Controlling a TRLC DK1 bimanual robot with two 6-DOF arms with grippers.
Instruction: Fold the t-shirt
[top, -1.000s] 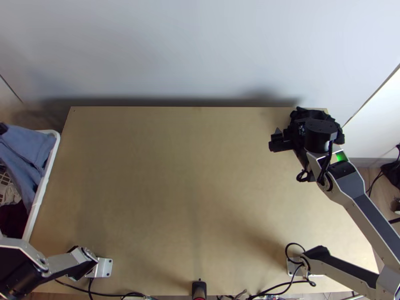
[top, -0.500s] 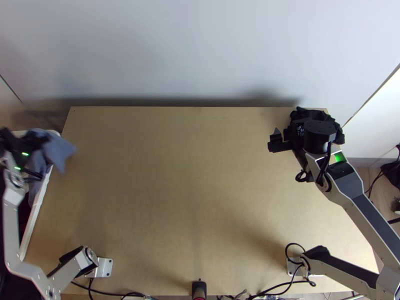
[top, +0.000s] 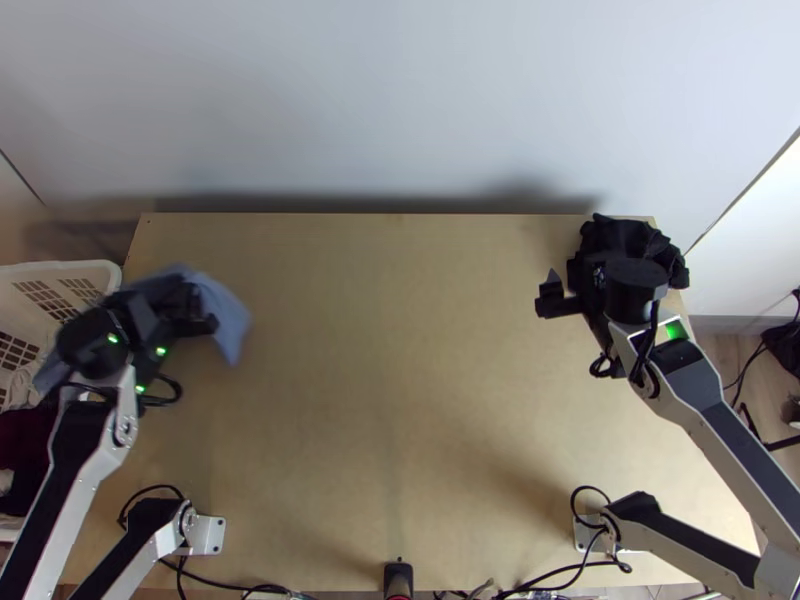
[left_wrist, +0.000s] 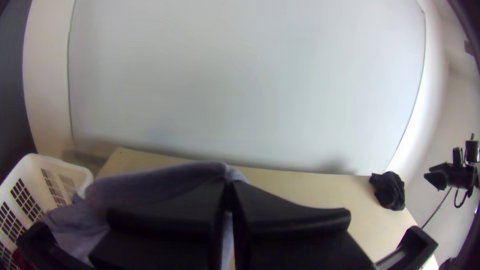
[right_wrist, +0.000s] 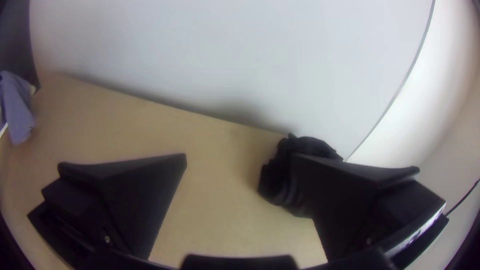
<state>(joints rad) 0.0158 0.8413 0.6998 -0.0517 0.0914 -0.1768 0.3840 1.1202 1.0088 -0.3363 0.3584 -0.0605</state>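
With my left gripper I am pinching the blue t-shirt, which is hanging bunched over the table beside the basket, presumably so I can lay it out with room to fold. I am holding my right gripper spread by the black cloth, probably leaving it free to help.

Site: robot work station, lab-like in fittings; cannot tell whether the building is a lab or a home. Evidence: my left arm and right arm stand on metal base plates at a plain light wooden table. Loose black cables run along its near edge. Behind: smooth pale wall. Beside: white plastic laundry basket, wood-look floor.
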